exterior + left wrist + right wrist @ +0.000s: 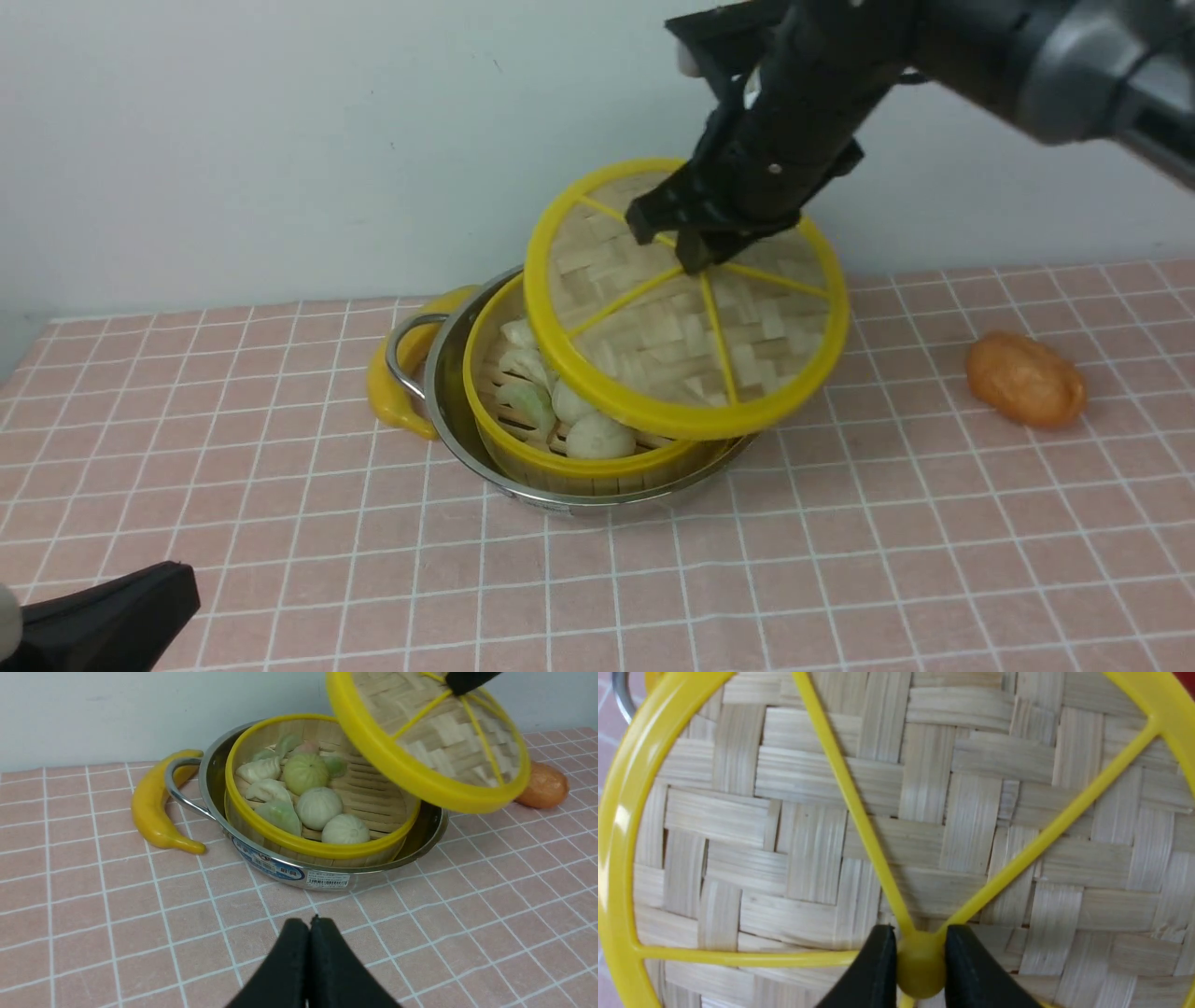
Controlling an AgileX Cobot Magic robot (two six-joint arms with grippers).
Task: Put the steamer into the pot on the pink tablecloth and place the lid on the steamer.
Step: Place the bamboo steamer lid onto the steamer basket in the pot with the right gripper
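The steamer (pixel 579 467) (pixel 261 830), a yellow-rimmed bamboo basket of pale buns and dumplings, sits inside the shiny steel pot (pixel 448 411) (pixel 373 870) on the pink tablecloth (pixel 840 560) (pixel 93 905). The woven lid (pixel 653 345) (pixel 420 742) (pixel 808 835) hangs tilted above the steamer's right half, apart from it. My right gripper (pixel 695 247) (pixel 920 961) is shut on the lid's small yellow centre knob. My left gripper (pixel 309 921) is shut and empty, high over the cloth in front of the pot; in the front view only a black part of it (pixel 112 616) shows at the bottom left.
A yellow toy banana (pixel 392 392) (pixel 154 807) lies against the pot's left handle (pixel 406 355). An orange bread-like toy (pixel 1025 380) (pixel 544 786) rests on the cloth to the right. A pale wall stands close behind the table.
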